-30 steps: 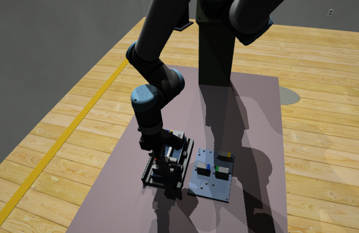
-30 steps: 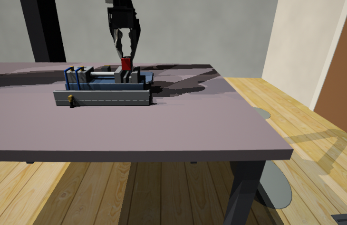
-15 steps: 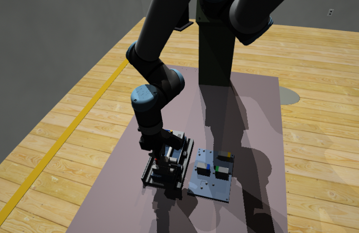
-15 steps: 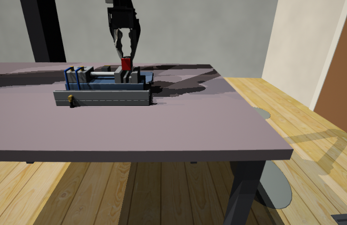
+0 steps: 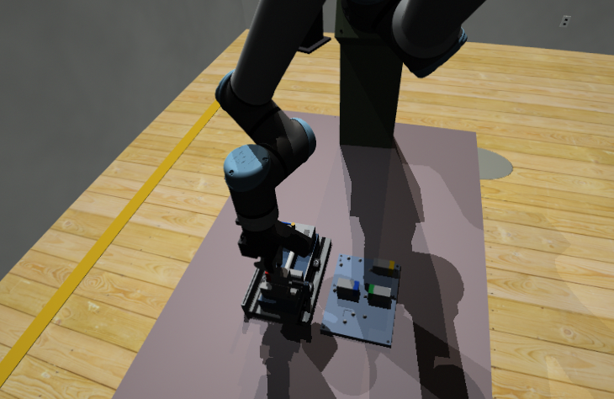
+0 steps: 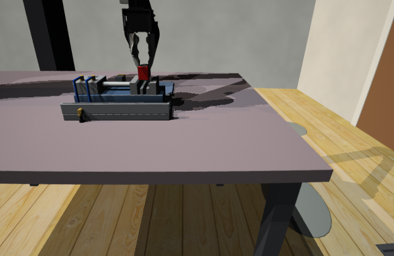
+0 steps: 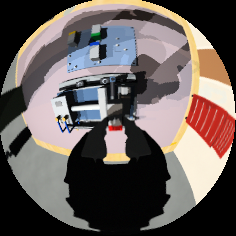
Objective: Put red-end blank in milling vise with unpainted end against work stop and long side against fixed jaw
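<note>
My gripper (image 6: 142,65) is shut on the blank with the red end (image 6: 142,72) and holds it just above the gap between the jaws of the milling vise (image 6: 122,87). The red end faces the exterior view. It also shows between my fingers in the wrist view (image 7: 115,127) and as a small red spot in the top view (image 5: 267,273). The jaw block with blue hoses (image 6: 86,85) is at the vise's left end in the exterior view; the hose-free fixed jaw (image 6: 154,86) is at the right. The work stop is hidden.
A blue-grey plate (image 5: 362,300) lies right of the vise with three other blanks: yellow-ended (image 5: 383,266), blue-ended (image 5: 348,288) and green-ended (image 5: 379,294). A grey rail (image 6: 116,110) with a brass knob (image 6: 80,112) runs along the vise's near side. The arm's column stands behind.
</note>
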Tool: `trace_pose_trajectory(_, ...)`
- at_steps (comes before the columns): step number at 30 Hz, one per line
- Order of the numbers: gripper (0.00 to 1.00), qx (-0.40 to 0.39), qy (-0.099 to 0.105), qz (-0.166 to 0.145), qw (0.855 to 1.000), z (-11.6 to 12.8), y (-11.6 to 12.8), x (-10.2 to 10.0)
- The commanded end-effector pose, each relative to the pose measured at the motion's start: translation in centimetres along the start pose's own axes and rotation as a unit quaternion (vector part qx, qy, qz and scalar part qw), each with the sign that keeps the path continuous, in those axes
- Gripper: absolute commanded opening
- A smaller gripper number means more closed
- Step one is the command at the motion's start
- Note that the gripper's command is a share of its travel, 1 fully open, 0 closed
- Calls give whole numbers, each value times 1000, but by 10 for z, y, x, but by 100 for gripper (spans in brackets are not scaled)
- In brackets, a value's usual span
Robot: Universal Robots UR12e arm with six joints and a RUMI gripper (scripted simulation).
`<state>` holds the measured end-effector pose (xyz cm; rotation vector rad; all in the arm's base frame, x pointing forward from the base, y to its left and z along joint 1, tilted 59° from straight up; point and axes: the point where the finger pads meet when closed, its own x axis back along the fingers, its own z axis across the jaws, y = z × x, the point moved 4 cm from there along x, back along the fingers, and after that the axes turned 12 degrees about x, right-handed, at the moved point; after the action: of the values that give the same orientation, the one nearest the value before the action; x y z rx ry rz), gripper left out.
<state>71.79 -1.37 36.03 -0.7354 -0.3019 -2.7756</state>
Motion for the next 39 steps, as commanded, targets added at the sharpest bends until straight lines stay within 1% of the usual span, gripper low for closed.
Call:
trace_pose_trajectory(1,0,0,0,0,1000,0,0,0)
trace_pose_trajectory(39,0,0,0,0,1000,0,0,-9)
